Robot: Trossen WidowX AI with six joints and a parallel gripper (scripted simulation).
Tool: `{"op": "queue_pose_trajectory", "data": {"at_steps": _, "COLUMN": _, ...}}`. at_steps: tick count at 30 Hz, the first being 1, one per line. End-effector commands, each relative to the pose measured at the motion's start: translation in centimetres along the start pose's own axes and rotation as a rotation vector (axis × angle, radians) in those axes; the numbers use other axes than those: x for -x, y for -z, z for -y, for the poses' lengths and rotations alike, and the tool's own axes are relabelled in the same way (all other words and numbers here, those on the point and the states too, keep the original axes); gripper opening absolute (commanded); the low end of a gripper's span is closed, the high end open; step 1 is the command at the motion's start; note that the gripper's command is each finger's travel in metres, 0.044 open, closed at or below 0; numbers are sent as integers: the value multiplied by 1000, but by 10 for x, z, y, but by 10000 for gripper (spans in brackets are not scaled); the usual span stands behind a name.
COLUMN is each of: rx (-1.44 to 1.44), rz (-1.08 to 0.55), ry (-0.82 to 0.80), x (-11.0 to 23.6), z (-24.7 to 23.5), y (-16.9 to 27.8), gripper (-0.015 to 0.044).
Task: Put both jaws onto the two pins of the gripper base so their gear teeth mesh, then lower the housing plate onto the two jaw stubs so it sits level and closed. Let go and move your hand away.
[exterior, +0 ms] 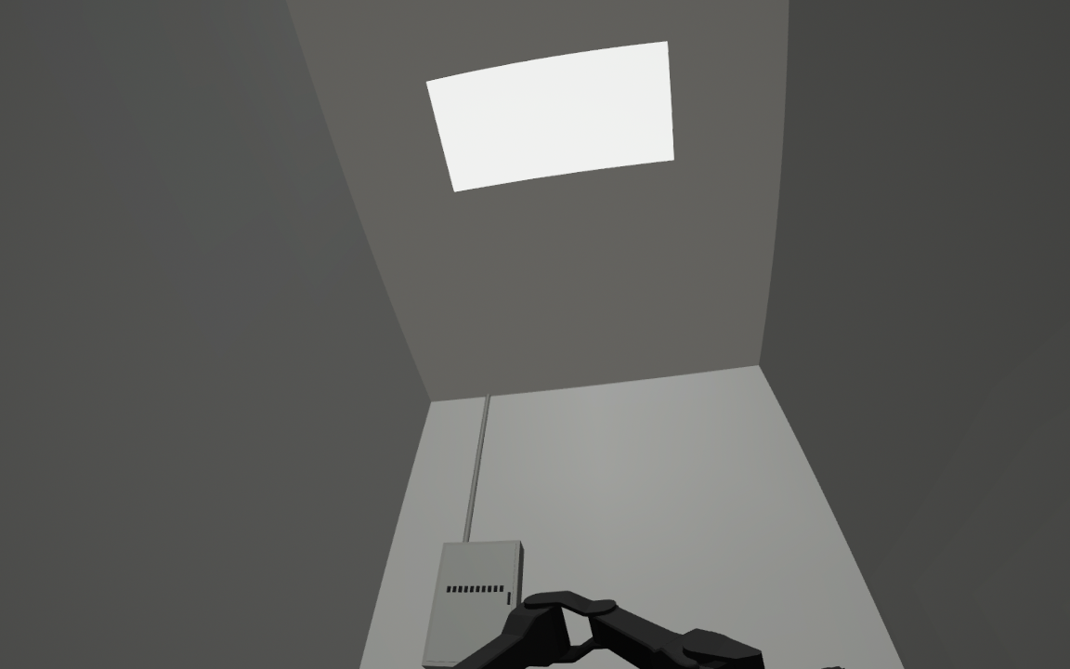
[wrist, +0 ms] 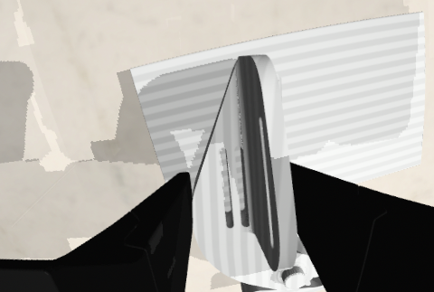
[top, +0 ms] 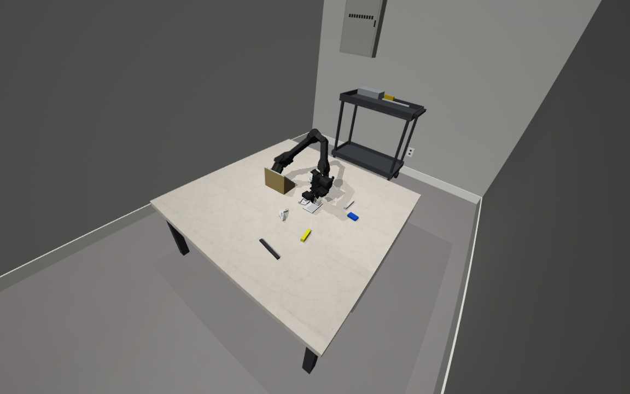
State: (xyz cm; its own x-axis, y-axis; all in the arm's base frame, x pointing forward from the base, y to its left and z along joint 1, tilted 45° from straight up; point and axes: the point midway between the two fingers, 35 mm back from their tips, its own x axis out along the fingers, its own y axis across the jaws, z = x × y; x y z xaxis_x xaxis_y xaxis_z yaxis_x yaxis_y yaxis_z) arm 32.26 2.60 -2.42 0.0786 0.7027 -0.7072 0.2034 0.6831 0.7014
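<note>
My gripper point(wrist: 234, 178) point(top: 315, 199) is shut on a white slotted part point(wrist: 269, 75), which has a rounded end, two narrow slots and a dark side; its identity is not clear. It is held on edge over a flat, rectangular white plate point(wrist: 353, 89) point(top: 311, 208). I cannot tell whether they touch. A white piece with a round knob point(wrist: 294, 277) shows below the right finger in the wrist view. In the top view, a small white piece point(top: 303, 201) lies beside the plate, and another white piece point(top: 284, 213) is apart to the left. Gear teeth cannot be made out.
On the table point(top: 219, 210) are a brown board point(top: 275, 180) by the arm's base, a blue block point(top: 352, 216), a thin light bar point(top: 349, 204), a yellow block point(top: 305, 235) and a black bar point(top: 269, 248). A dark cart point(top: 368, 159) stands beyond. The exterior view shows no table.
</note>
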Motion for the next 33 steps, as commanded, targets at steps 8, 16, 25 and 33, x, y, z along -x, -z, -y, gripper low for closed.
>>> {"op": "queue_pose_trajectory", "data": {"at_steps": 8, "rx": 0, "rz": 0, "ry": 0, "x": 0, "z": 0, "y": 0, "gripper": 213}}
{"op": "queue_pose_trajectory", "data": {"at_steps": 16, "rx": 0, "rz": 0, "ry": 0, "x": 0, "z": 0, "y": 0, "gripper": 224}}
{"op": "queue_pose_trajectory", "data": {"at_steps": 25, "rx": -1, "rz": 0, "ry": 1, "x": 15, "z": 1, "y": -1, "gripper": 224}}
{"op": "queue_pose_trajectory", "data": {"at_steps": 33, "rx": -5, "rz": -1, "ry": -2, "x": 69, "z": 0, "y": 2, "gripper": 224}}
